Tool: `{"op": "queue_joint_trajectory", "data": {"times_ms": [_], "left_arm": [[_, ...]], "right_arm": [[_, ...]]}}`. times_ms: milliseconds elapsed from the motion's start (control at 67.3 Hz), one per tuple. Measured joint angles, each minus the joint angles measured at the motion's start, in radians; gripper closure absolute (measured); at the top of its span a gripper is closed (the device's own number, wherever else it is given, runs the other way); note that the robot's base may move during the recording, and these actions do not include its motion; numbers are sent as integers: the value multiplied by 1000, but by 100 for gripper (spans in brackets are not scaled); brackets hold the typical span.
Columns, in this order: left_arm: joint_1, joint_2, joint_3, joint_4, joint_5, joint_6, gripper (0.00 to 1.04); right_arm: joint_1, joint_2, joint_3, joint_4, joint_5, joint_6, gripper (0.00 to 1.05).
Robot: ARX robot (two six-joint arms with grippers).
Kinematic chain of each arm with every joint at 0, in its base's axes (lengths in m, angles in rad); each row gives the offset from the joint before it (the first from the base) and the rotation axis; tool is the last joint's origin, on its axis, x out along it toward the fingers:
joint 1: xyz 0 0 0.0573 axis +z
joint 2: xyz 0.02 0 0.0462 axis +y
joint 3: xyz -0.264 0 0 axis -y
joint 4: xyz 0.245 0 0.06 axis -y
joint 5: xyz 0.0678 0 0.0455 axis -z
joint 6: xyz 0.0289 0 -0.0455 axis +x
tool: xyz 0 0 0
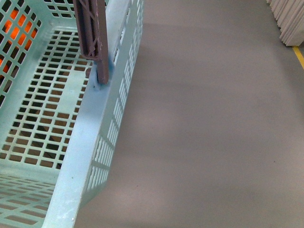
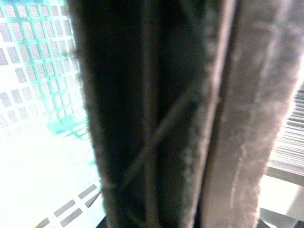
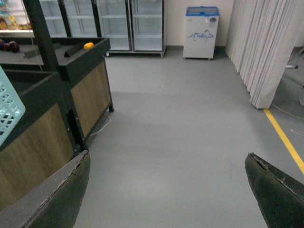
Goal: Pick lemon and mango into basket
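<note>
Standing upright, brown handle (image 1: pixel 91 28) meets basket (image 1: pixel 80 152) rim.

Basket (image 1: pixel 90 128) left, handle (image 1: pixel 91 28) upright at its rim, floor (image 1: pixel 213 118) right

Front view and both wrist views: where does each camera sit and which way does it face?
Front view: on the robot's body, looking down at the light aqua-blue slotted plastic basket, its brown ribbed handle and grey floor; no arm shows.
Left wrist view: on the left wrist, close against what looks like that handle; fingers not made out.
Right wrist view: on the right wrist, facing level across the floor to glass-door fridges; its dark fingers spread apart.
Shared: all three show the basket.
</note>
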Motion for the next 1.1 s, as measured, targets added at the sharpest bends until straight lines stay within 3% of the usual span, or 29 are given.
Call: {"op": "queue_joint_trajectory", "data": {"times_ms": [1100], "left_arm": [[-3, 0, 3, 0, 0, -5, 89]], "right_arm": [[0, -1, 0, 1, 0, 0, 9]]}}
